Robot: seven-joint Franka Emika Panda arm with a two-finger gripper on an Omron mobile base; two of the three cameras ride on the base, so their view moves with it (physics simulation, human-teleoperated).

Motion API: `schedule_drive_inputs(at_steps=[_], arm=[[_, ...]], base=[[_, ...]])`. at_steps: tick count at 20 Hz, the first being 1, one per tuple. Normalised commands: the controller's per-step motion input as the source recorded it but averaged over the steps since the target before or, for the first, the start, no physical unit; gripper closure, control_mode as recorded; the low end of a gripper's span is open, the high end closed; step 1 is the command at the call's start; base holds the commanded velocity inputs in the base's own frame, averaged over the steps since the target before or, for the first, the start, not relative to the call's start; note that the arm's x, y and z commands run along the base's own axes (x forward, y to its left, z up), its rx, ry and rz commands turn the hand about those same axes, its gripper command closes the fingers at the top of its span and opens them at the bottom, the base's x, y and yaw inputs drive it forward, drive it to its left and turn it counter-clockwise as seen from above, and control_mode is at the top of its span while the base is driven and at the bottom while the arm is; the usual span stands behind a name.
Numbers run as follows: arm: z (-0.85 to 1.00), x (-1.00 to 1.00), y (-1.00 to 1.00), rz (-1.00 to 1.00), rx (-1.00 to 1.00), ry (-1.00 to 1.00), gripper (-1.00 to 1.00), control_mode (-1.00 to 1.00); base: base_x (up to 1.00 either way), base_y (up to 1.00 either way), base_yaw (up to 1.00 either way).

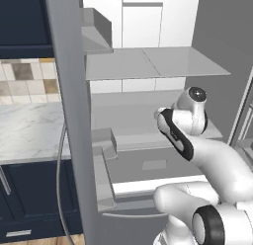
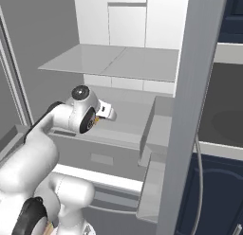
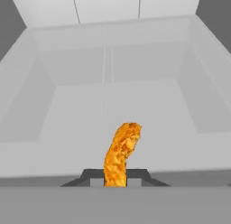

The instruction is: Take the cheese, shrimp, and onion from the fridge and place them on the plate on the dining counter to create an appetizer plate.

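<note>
1. Currently held item: shrimp [image 3: 121, 153], thin curled orange piece, rising from between the finger tips toward 12 o'clock in the hand view, tip leaning toward 1 o'clock.
2. Pincer: gripper [image 3: 115, 179] pressed almost fully together, pinching the shrimp at its lower end; dark tips flanking the piece at 6 o'clock.
3. Location: inside the fridge [image 1: 148, 66], above the pale lower compartment floor and under the glass shelf [image 2: 114, 61]; gripper [image 2: 98, 118] visible in the right base view just past the wrist, a sliver of orange at its tip. Whether the shrimp clears the floor: yes.
4. Handling, judged: very light, so no strain on the grip; slim and curved, so liable to pivot or slip between flat pads; probably somewhat soft, so hard squeezing inadvisable.
5. Hold point, judged: present pinch low on the body leaves most of the length free; a grip nearer the middle of the curl likely steadier against swinging.
6. Risk, judged: loss of the piece during a fast swing out past the fridge door [image 1: 69, 115], at 9 o'clock of the arm in the left base view.
</note>
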Motion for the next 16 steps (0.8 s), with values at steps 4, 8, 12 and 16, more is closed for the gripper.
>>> schedule_drive_inputs(at_steps=[4, 8, 12, 16], arm=[[0.60, -0.88, 0.00, 0.00, 0.00, 0.25, 1.00, -1.00], [0.26, -0.61, 0.05, 0.03, 0.00, 0.21, 1.00, -1.00], [0.04, -0.33, 0.12, 0.05, 0.00, 0.15, 1.00, -1.00], [0.00, -0.15, 0.00, 0.03, 0.00, 0.06, 1.00, -1.00]], base=[[0.00, 0.00, 0.00], [0.00, 0.00, 0.00], [0.00, 0.00, 0.00], [0.00, 0.00, 0.00]])
